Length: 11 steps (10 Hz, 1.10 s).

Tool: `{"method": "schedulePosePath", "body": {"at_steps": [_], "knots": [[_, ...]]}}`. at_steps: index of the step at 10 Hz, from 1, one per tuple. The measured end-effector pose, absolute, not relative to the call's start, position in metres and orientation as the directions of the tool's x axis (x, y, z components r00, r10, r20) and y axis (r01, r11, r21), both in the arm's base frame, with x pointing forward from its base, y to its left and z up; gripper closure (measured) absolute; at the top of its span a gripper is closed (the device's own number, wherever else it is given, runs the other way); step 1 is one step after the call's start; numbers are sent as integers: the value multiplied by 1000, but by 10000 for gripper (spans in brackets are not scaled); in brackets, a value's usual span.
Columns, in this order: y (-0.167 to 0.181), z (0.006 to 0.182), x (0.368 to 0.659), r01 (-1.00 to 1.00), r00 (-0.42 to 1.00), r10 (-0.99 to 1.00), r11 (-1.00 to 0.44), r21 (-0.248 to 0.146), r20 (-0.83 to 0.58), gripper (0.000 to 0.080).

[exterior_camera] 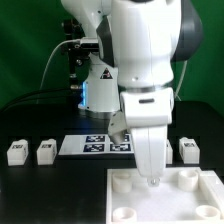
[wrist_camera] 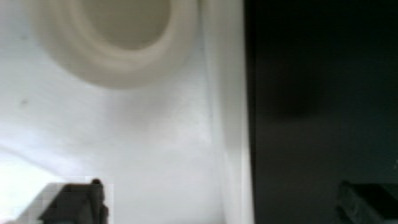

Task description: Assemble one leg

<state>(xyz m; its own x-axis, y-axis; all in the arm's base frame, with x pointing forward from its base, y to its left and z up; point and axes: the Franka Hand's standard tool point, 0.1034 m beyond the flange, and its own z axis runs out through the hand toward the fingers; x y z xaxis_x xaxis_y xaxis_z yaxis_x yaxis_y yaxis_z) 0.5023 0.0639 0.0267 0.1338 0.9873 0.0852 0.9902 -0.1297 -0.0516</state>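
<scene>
Four legs, small white blocks with tags, stand on the black table in the exterior view: two at its left (exterior_camera: 15, 152) (exterior_camera: 45, 151) and two at its right (exterior_camera: 188, 150). The white square tabletop (exterior_camera: 160, 200) lies at the front with round corner sockets. My gripper (exterior_camera: 152, 181) reaches down to the tabletop's far edge, between two sockets. In the wrist view my gripper (wrist_camera: 217, 205) is open and empty: one fingertip (wrist_camera: 71, 202) is over the tabletop (wrist_camera: 125, 130), the other over the dark table. A round socket (wrist_camera: 121, 40) shows ahead.
The marker board (exterior_camera: 98, 146) lies on the table behind the tabletop, partly hidden by my arm. The arm's base and cables stand at the back. The tabletop's edge (wrist_camera: 231, 110) runs between my fingers, with black table (wrist_camera: 320, 100) beyond it.
</scene>
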Motion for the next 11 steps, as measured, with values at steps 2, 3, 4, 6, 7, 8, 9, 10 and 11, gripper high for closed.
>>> {"method": "schedulePosePath", "body": {"at_steps": [2,3,4,6,7,8,9,10,11], "knots": [[72,47,501,967,255,964,-253,-41,74,150],[82,54,497,906,422,905,-419,-54,60,150],[95,55,488,813,580,813,-576,-84,39,150],[123,56,479,619,784,620,-779,-101,20,150],[129,56,477,563,825,565,-820,-103,14,150],[129,56,477,483,874,486,-868,-111,7,150],[130,56,477,410,911,413,-905,-116,-2,150],[133,55,476,295,954,300,-947,-125,-16,150],[138,54,469,116,991,123,-984,-136,-47,150]]}}
